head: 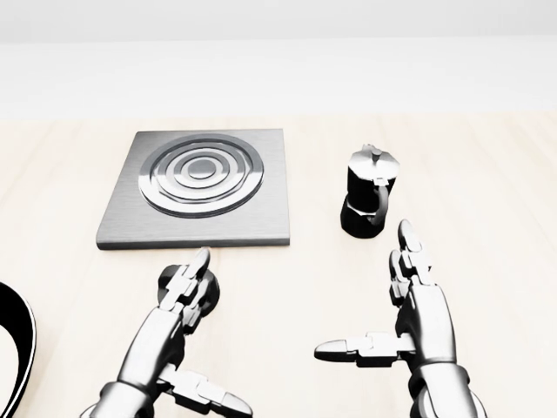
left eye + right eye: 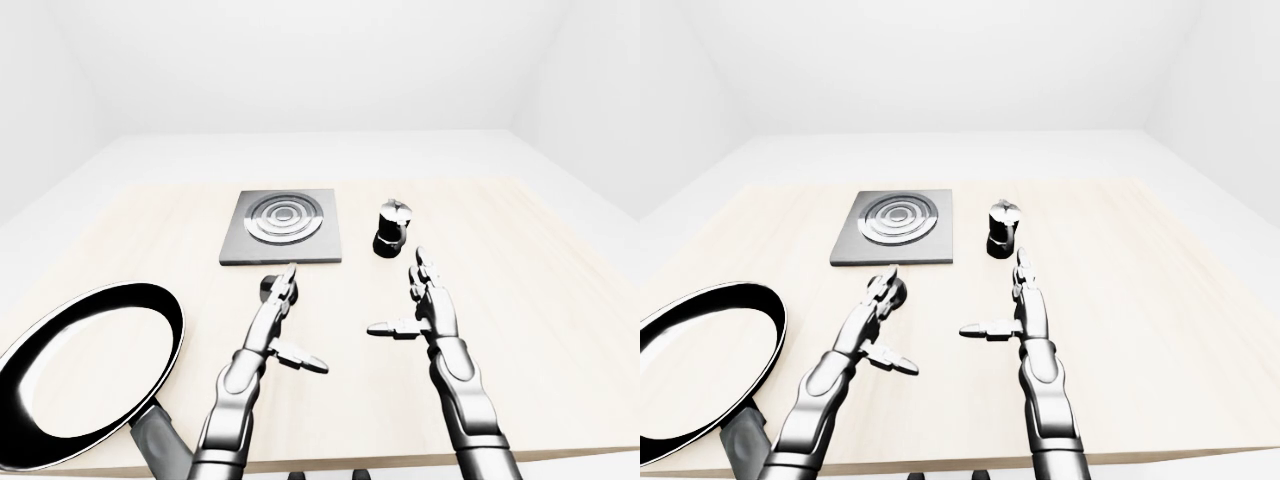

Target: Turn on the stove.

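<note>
One stove (image 1: 196,187), one knob (image 1: 207,292), one coffee pot (image 1: 368,202), one pan (image 2: 85,368); left hand (image 1: 170,326) and right hand (image 1: 416,305) spread wide over pale wooden table (image 2: 560,300), white room.

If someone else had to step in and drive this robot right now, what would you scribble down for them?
Left hand: open, fingers stretched over the black stove knob, not closed round it.
Right hand: open, idle above the bare table, holding nothing.
Stove plate: upper left in the head view, with the knob just below its lower edge.
Moka pot: upright to the right of the stove, apart from both hands.
Frying pan: at the table's lower left, untouched.
Done: left hand brought to the knob.
Left: just lift the hand away, the knob is already turned. The burner's lighter grey rings show the stove is on.
</note>
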Robot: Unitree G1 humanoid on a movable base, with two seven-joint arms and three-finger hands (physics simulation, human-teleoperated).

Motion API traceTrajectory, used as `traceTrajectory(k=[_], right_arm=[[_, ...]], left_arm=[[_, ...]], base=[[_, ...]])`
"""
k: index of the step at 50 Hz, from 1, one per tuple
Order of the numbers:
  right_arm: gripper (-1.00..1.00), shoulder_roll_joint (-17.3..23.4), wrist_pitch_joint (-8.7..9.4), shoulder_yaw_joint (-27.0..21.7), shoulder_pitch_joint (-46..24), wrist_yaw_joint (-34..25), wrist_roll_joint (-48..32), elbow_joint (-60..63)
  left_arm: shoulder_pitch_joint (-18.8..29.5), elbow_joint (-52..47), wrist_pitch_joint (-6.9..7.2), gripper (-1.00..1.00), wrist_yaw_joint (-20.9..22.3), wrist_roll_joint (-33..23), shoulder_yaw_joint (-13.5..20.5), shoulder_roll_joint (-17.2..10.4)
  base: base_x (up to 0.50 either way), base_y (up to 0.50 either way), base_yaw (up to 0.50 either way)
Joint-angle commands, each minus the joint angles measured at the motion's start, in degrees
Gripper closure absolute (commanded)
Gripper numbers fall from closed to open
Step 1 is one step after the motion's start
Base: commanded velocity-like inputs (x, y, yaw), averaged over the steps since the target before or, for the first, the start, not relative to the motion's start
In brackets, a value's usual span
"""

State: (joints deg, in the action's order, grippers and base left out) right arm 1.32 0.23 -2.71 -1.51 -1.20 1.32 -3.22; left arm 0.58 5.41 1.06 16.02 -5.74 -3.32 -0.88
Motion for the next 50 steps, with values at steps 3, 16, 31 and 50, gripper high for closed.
traceTrajectory(k=[3, 16, 31, 50], right_arm=[[-1.00, 0.02, -0.42, 0.04, -0.07, 0.01, 0.01, -0.49], [-1.00, 0.03, -0.41, 0.01, -0.02, -0.06, -0.04, -0.51], [-1.00, 0.00, -0.60, 0.05, 0.11, -0.08, -0.10, -0.63], [-1.00, 0.06, -0.25, -0.03, -0.22, 0.11, -0.02, -0.89]], left_arm=[[-0.27, -4.08, -3.13, -1.00, -0.94, -0.18, 0.42, 0.00], [-2.43, -18.88, -6.06, -1.00, -2.90, 1.50, 1.58, -0.17], [-2.85, -34.75, -6.06, -1.00, -6.11, 4.31, 4.40, -0.42], [-2.69, -49.18, 0.17, -1.00, -4.79, 3.37, 6.08, -1.01]], base=[[0.00, 0.00, 0.00], [0.00, 0.00, 0.00], [0.00, 0.00, 0.00], [0.00, 0.00, 0.00]])
